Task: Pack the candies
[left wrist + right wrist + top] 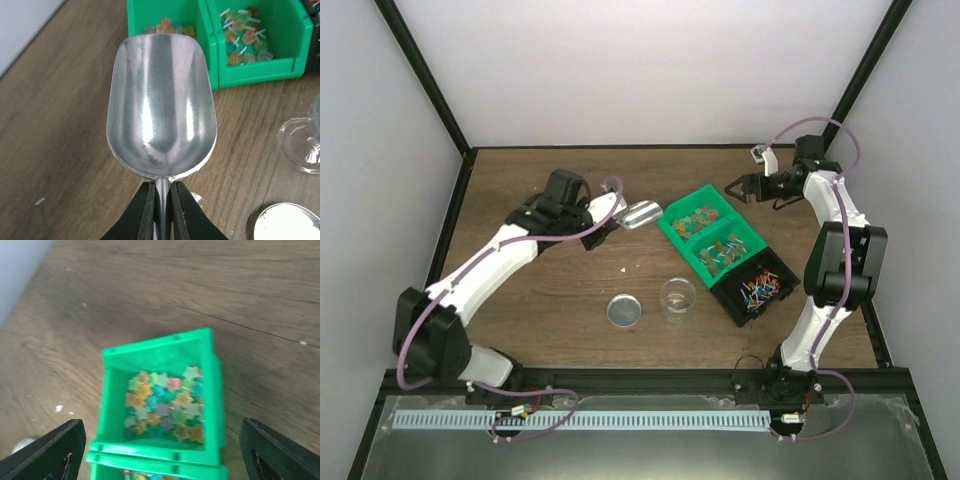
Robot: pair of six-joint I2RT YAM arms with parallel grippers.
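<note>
left hand (pixel 160 209) gripping handle of shiny metal scoop (pixel 161 107) | right hand (pixel 734 187) spread wide, 2 o'clock of green plastic bin (pixel 157 356)

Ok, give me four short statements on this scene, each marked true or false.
1. The left hand grips the scoop by its handle. True.
2. The scoop holds candies. False: it is empty.
3. The right hand is shut on a candy. False: it is open, holding nothing, above a green bin.
4. The clear cup stands on the table beside a round lid. True.
</note>
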